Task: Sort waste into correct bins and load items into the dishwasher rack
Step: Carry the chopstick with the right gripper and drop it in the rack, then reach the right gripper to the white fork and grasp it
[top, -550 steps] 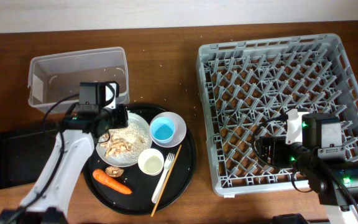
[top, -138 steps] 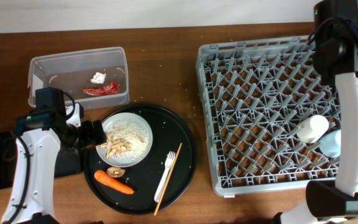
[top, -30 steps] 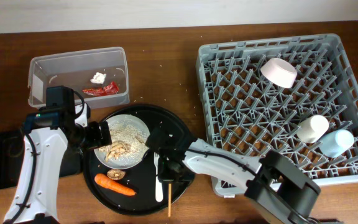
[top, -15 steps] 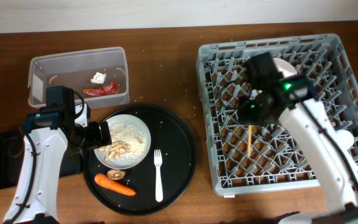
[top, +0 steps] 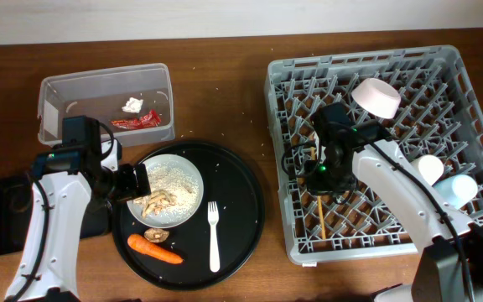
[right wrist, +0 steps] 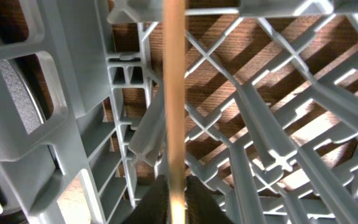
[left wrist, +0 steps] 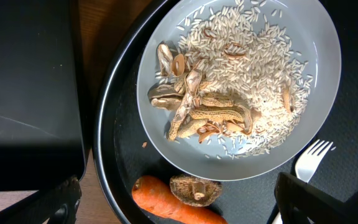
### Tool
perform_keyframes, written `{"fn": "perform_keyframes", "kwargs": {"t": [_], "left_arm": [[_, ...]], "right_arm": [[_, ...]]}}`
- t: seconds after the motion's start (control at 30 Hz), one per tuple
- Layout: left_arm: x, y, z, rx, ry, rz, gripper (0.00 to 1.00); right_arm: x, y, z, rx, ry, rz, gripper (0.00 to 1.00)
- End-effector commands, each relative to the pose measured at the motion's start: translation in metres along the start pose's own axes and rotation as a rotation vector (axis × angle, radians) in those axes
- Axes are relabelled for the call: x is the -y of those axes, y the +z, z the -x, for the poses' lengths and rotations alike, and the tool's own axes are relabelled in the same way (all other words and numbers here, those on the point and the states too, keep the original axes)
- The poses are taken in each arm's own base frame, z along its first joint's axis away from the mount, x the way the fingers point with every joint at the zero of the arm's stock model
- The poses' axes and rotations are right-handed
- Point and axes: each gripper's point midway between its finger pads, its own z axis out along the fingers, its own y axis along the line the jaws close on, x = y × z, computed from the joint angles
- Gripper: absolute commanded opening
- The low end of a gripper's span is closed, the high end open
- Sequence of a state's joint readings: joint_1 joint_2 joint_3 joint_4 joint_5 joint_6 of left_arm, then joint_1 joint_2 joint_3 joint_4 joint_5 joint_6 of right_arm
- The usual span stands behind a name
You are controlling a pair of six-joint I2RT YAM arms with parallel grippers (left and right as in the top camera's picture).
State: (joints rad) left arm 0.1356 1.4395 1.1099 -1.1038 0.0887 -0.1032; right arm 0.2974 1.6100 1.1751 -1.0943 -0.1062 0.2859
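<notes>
Right fingers (right wrist: 197, 208): clenched on the chopsticks (right wrist: 174, 93), which rise from between them as one pale stick among grey ribs.

Chopsticks' place: inside the dishwasher rack (top: 468, 75), left of its middle. They sit low between the pegs, and the free end points toward the rack's near wall.

Step in hand: by my judgement, laying the chopsticks down in the rack.

Doing it well: keep the stick in line with a channel between peg rows, not across the peg tops. Lower it until the ribs carry it, and only then let go. The floor is open lattice, so a tilted stick could slip through to the counter (top: 225, 75). Lift straight up afterwards so as not to snag the pegs.

Left fingers (left wrist: 306, 199): spread wide, grasping nothing, over the white plate (left wrist: 319, 74) of rice and flaky scraps (left wrist: 216, 115).

Beside the plate: carrot (left wrist: 173, 202), brown lump (left wrist: 194, 188) and fork (top: 213, 235), all on the round black tray (top: 250, 197).

Already racked: white bowl (top: 376, 96), small white cup (top: 428, 168), light blue cup (top: 459, 186).

Bins: the clear tub (top: 57, 88) holds the red wrapper (top: 137, 122) and paper wad (top: 132, 105). The shallow black tray (top: 7, 218) lies under the left arm.
</notes>
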Motion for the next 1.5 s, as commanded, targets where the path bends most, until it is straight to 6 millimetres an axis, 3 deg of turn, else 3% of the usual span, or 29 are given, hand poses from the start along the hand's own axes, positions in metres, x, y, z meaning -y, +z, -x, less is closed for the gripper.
{"fn": "perform_keyframes", "kwargs": {"t": [0.0,0.1,0.2,0.23,0.3,0.37,0.5,0.53,0.63,0.73,0.83,0.93,1.03,1.1,1.17,1.23,1.47], "left_arm": [[0.0,-0.004,0.001,0.018,-0.006,0.005,0.99],[0.0,-0.004,0.001,0.018,-0.006,0.005,0.99],[0.0,-0.004,0.001,0.018,-0.006,0.005,0.99],[0.0,-0.004,0.001,0.018,-0.006,0.005,0.99],[0.0,-0.004,0.001,0.018,-0.007,0.005,0.99],[0.0,-0.004,0.001,0.018,-0.007,0.005,0.99],[0.0,-0.004,0.001,0.018,-0.007,0.005,0.99],[0.0,-0.004,0.001,0.018,-0.006,0.005,0.99],[0.0,-0.004,0.001,0.018,-0.007,0.005,0.99],[0.0,-0.004,0.001,0.018,-0.007,0.005,0.99],[0.0,-0.004,0.001,0.018,-0.006,0.005,0.99],[0.0,-0.004,0.001,0.018,-0.007,0.004,0.99],[0.0,-0.004,0.001,0.018,-0.007,0.004,0.99],[0.0,-0.004,0.001,0.018,-0.007,0.004,0.99],[0.0,-0.004,0.001,0.018,-0.007,0.004,0.99],[0.0,-0.004,0.001,0.018,-0.006,0.004,0.99],[0.001,-0.004,0.001,0.018,-0.006,0.001,0.99]], "right_arm": [[0.004,0.001,0.0,0.003,-0.005,-0.025,0.34],[0.004,0.001,0.0,0.002,-0.003,-0.027,0.38],[-0.003,-0.027,0.002,0.035,-0.005,-0.002,0.38],[-0.012,-0.046,0.007,0.074,-0.01,0.033,0.38],[-0.06,-0.088,0.008,0.152,-0.104,0.18,0.41],[-0.094,-0.091,-0.002,0.159,-0.154,0.218,0.5],[-0.169,-0.056,-0.028,0.099,-0.269,0.249,0.58],[-0.178,-0.047,-0.032,0.079,-0.267,0.245,0.58],[-0.208,0.011,-0.049,-0.029,-0.22,0.186,0.58],[-0.222,0.055,-0.061,-0.095,-0.204,0.137,0.58],[-0.237,0.084,-0.073,-0.109,-0.252,0.125,0.57],[-0.228,0.104,-0.068,-0.066,-0.208,0.024,0.57],[-0.225,0.113,-0.066,-0.057,-0.203,0.004,0.55],[-0.225,0.113,-0.062,-0.035,-0.198,-0.003,0.45],[-0.225,0.113,-0.06,-0.027,-0.188,-0.009,0.25],[-0.225,0.113,-0.06,-0.027,-0.188,-0.009,0.15],[-0.223,0.109,-0.062,-0.035,-0.186,-0.009,0.04]]}}
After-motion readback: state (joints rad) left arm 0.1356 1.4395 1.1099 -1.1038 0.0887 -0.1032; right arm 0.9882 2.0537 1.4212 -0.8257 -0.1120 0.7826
